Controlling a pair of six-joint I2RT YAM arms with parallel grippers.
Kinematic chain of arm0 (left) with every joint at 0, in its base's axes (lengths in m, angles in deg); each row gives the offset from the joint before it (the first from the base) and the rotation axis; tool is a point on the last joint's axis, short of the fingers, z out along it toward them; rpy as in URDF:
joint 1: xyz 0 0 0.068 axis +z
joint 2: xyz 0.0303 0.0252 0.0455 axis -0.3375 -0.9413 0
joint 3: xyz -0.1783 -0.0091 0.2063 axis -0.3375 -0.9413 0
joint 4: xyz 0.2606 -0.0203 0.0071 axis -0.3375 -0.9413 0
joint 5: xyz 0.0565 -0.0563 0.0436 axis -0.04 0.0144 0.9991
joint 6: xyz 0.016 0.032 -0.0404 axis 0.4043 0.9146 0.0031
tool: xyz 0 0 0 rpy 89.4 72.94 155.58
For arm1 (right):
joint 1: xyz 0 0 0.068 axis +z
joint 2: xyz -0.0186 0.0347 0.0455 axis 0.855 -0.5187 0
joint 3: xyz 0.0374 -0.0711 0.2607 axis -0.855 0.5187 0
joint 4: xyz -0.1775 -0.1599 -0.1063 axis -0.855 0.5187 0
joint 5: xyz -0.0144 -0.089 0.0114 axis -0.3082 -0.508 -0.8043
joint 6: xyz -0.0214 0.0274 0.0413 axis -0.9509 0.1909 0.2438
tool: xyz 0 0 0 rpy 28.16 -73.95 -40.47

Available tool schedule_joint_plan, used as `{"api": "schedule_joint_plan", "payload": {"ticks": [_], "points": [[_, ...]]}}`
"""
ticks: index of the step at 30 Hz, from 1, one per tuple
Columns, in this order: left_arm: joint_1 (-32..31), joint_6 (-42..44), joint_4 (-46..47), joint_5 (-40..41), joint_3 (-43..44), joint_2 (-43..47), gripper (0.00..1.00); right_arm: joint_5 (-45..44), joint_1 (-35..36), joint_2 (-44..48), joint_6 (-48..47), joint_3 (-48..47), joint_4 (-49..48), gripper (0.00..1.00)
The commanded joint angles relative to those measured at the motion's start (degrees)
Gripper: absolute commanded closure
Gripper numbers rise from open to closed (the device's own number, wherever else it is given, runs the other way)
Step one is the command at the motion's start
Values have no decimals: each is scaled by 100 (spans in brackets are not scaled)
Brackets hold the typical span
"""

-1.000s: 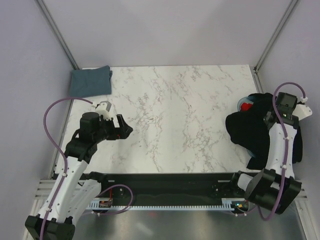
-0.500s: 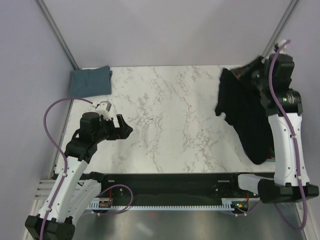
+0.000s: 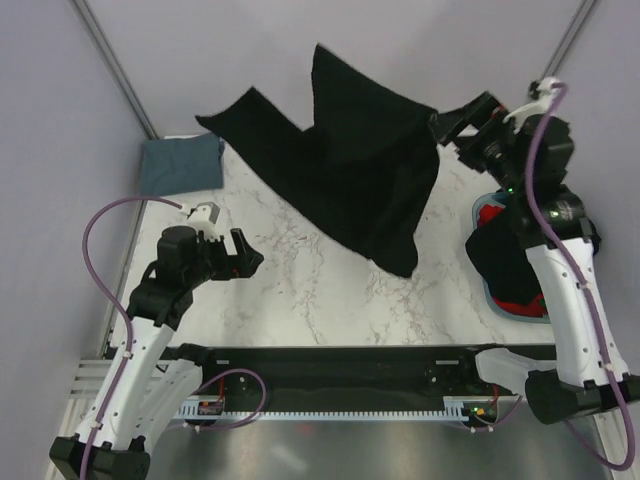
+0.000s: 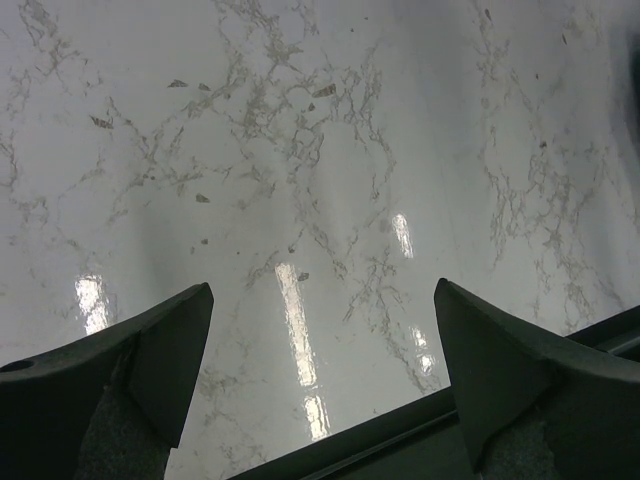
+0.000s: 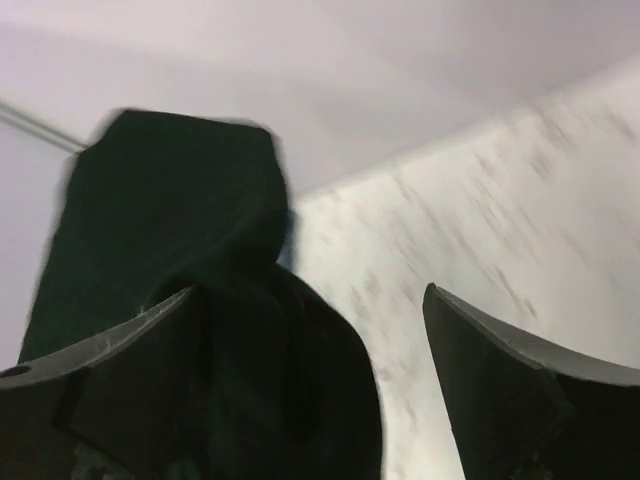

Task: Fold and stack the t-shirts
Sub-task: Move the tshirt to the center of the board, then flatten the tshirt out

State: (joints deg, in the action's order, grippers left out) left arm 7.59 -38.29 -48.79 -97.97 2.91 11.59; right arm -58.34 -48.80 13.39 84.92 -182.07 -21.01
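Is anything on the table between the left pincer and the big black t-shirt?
Nothing visible. Only bare marble tabletop lies between the left pincer and the black t-shirt; the folded blue-grey shirt sits off at the far left corner.

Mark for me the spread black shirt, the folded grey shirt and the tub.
Black shirt [image 3: 350, 175]: top view, middle of the cloth.
Grey shirt [image 3: 180, 163]: top view, centre of the folded cloth.
Tub [image 3: 503, 305]: top view, its near rim.

One large black t-shirt [image 3: 340, 180], one blue-grey t-shirt [image 3: 180, 163], one bunched black t-shirt [image 3: 500, 255], one red t-shirt [image 3: 492, 213], one light blue tub [image 3: 476, 212].
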Motion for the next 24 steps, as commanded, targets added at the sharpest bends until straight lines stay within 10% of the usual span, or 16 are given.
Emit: {"api": "schedule_joint_plan", "payload": {"ticks": [1,13,24], "points": [[-16,-9,88,102,50,86,0,-622,-29,-491,204,1497,1072,2],[-25,-26,80,120,50,-46,0,-762,-47,316,-279,3233,1286,2],[-25,-536,238,-20,-12,-705,5,-691,2649,-570,80,4113,6,2]]}}
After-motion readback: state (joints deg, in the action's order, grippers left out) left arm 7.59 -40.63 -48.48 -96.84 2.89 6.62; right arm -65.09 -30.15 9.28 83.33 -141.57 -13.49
